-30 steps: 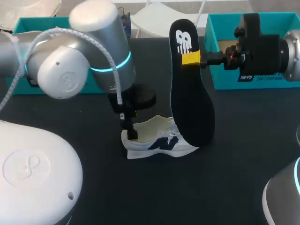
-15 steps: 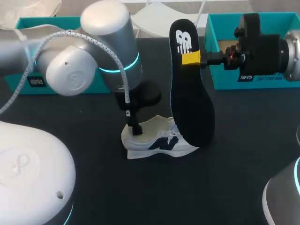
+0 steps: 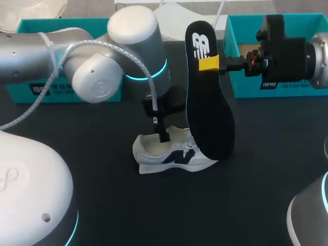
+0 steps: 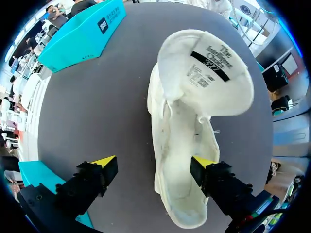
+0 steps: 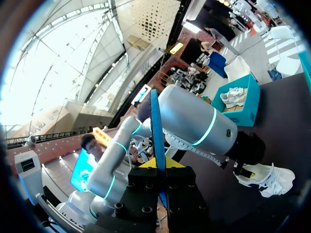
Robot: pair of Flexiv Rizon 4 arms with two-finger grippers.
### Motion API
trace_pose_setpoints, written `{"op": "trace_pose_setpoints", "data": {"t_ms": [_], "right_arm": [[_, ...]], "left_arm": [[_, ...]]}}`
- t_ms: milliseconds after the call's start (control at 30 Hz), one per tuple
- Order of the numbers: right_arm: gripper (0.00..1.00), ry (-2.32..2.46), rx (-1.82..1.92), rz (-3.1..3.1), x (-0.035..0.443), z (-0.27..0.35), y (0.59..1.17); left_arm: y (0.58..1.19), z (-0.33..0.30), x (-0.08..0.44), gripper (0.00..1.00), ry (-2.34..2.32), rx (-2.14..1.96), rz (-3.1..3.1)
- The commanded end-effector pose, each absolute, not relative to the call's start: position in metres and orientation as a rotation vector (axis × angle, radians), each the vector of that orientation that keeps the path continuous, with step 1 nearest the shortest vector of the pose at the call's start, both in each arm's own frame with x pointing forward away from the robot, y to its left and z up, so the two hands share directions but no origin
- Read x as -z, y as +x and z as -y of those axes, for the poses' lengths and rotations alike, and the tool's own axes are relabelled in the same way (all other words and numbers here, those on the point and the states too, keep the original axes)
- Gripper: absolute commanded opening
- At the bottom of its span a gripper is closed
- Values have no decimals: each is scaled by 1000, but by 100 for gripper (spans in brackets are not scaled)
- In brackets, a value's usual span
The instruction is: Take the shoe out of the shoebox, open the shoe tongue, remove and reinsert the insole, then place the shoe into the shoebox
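Shoe (image 3: 171, 154) sits upright at mid-table, outside both boxes, tongue (image 4: 206, 73) folded back. The insole (image 3: 207, 102) is out, held on end at the shoe's 3 o'clock, lower end near the toe; contact cannot be told. Fingers of the right gripper (image 3: 212, 64) are clamped on its upper end. Fingers of the left gripper (image 4: 154, 165) stand apart above the heel opening, one tip over the shoe's rim, the other over bare table (image 3: 266, 169), gripping nothing.

Judged step: reinsertion. It calls for feeding the insole toe-first into the opening with the shoe steadied. The left gripper crowds that opening. The left shoebox (image 3: 31, 28) lies at 10 o'clock, the right shoebox (image 3: 241, 82) at 2 o'clock, both well apart
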State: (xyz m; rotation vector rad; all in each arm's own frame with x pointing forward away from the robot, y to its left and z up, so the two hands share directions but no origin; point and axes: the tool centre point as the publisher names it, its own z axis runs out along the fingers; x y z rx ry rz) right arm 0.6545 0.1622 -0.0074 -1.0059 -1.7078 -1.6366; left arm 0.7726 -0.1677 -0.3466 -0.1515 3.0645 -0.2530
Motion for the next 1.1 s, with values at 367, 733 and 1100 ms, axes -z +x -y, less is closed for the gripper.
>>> {"op": "trace_pose_setpoints", "data": {"t_ms": [367, 733, 1100], "right_arm": [[0, -1005, 1633, 1709, 7, -166, 658], [0, -1005, 1633, 1709, 7, -166, 658], [0, -1005, 1633, 1709, 7, -166, 658]], "left_arm": [[776, 194, 389, 63, -248, 240, -3082], [771, 191, 391, 0, -350, 259, -3140], [781, 192, 365, 0, 385, 90, -3545]]}}
